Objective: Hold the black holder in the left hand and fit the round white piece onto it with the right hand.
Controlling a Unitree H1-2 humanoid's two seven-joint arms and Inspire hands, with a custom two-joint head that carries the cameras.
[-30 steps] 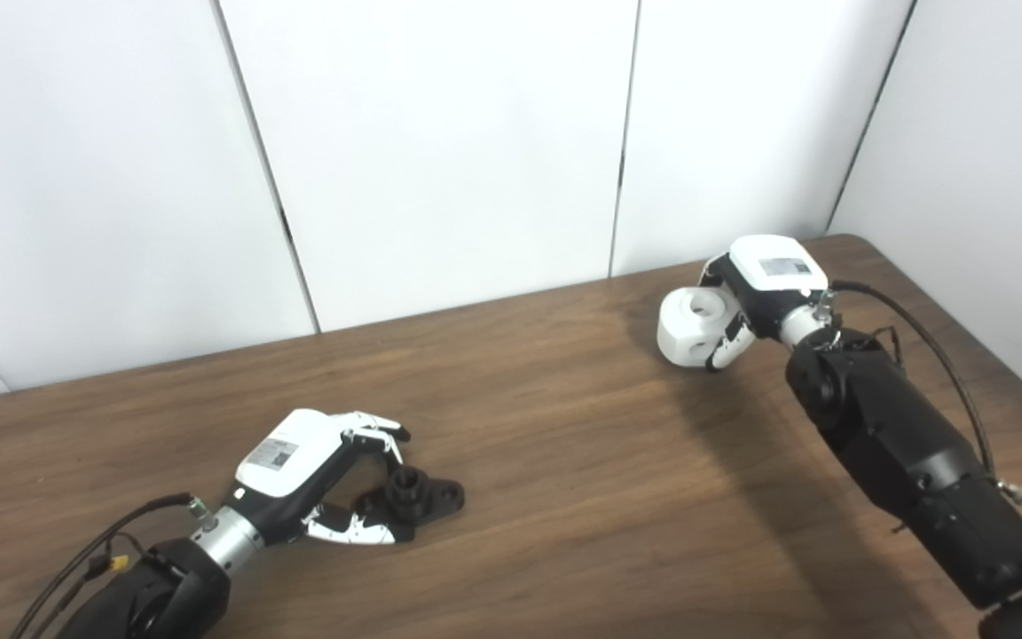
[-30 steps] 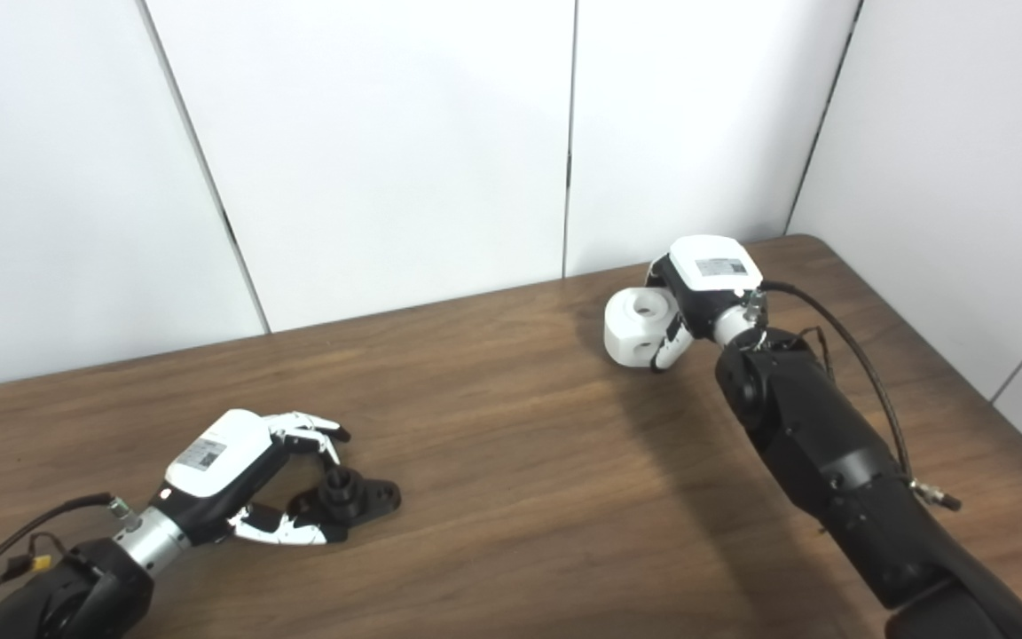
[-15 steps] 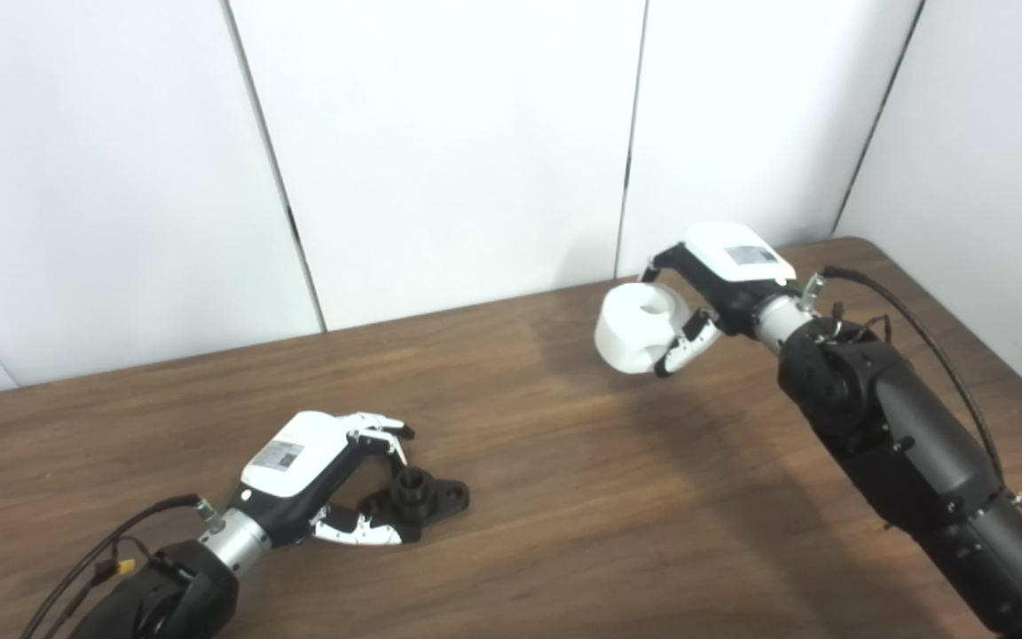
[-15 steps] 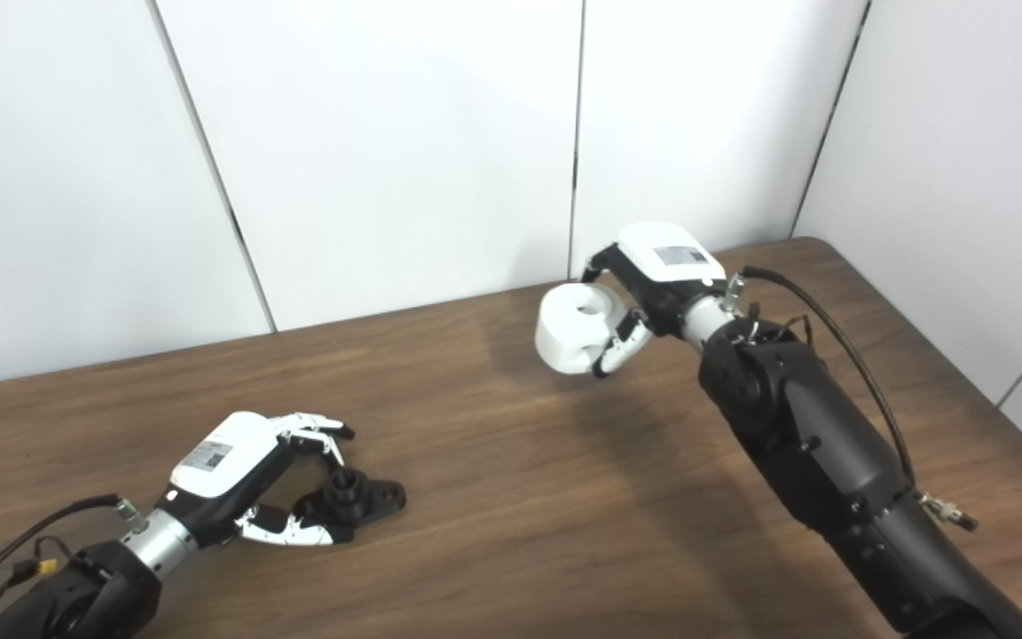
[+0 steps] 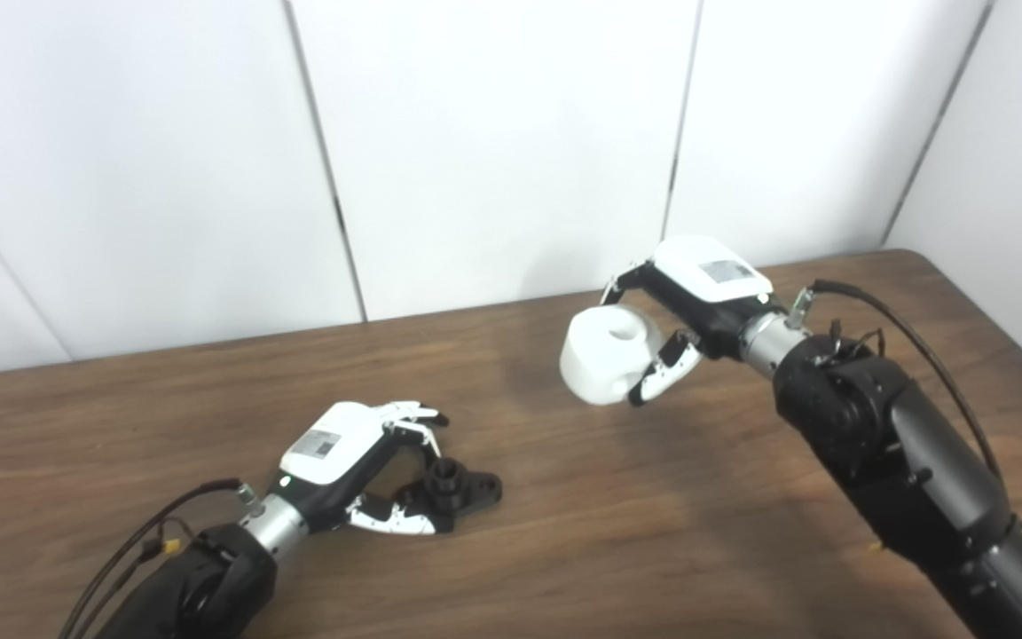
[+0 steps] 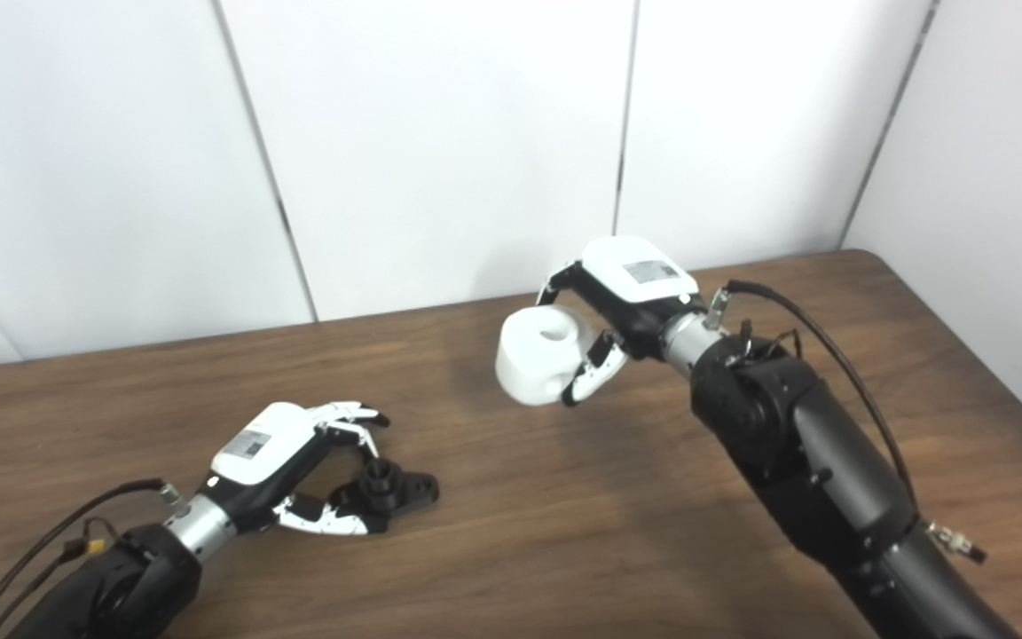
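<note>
Toward the desk's far edge, left eye view, I see my right hand (image 5: 697,302) carrying the round white piece (image 5: 604,355) further from the right corner than a second ago, clear of the wood. Its fingers are partly hidden behind the piece. Right eye view: near the front-left corner, my left hand (image 6: 285,470) curls around the black holder (image 6: 387,493) lying on the desk (image 6: 564,532); actual contact I cannot tell

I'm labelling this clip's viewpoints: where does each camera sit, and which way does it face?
Left eye view: on the head, looking down and forward at the wooden table; both arms enter from below.
Right eye view: beside it, slightly rightward, facing the same way; same arms.
Shared: left hand around the black holder, right hand holding the round white piece above the table.
</note>
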